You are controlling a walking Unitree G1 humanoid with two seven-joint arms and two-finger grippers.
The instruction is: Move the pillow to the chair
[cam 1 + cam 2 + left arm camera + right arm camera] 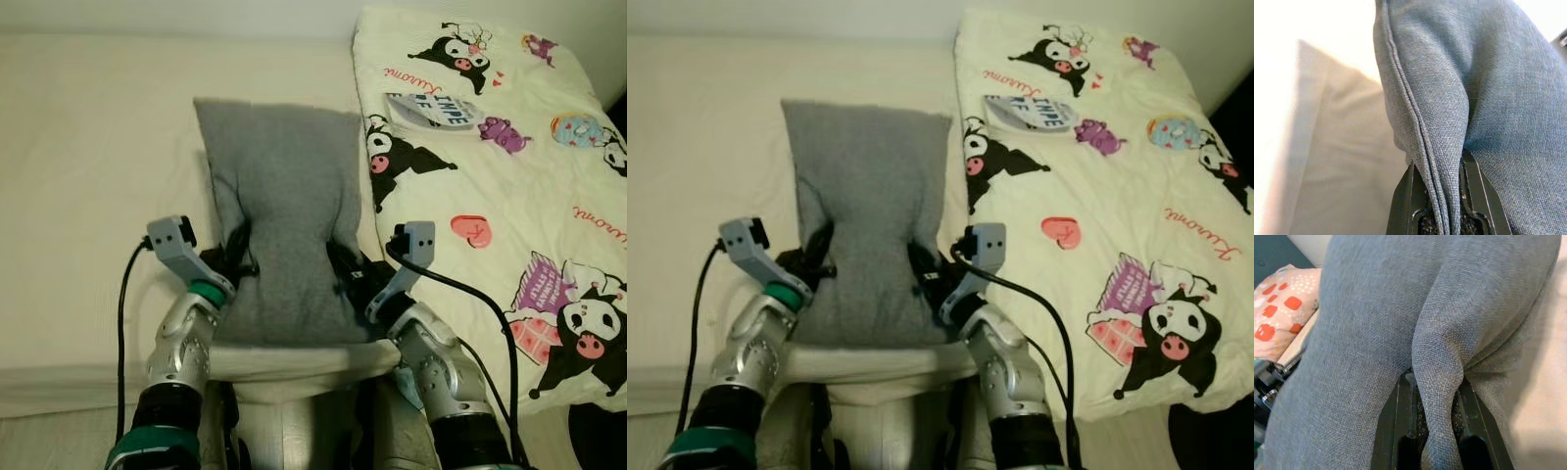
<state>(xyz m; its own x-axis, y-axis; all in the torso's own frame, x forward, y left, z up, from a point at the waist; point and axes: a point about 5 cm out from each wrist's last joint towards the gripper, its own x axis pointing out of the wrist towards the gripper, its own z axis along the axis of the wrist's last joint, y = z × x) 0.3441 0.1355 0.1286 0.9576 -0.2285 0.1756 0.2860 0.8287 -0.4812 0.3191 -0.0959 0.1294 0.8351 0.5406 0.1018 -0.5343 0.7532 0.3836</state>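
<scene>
A grey fabric pillow [279, 211] is held lengthwise above the cream bed, its near end over the bed's front edge. My left gripper [237, 257] is shut on the pillow's left side edge, and the fabric puckers there. The seam is pinched between the black fingers [1405, 196] in the left wrist view. On the opposite side, my right gripper [343, 274] is shut on the right edge, with a fold of cloth squeezed between its fingers [1393, 426]. The pillow bunches inward between the two grips.
A cream blanket printed with cartoon characters [490, 166] covers the right part of the bed. Plain cream bedding [88, 196] lies to the left. A peach pillow with red spots [1281, 303] appears in the right wrist view. Black cables run along both arms.
</scene>
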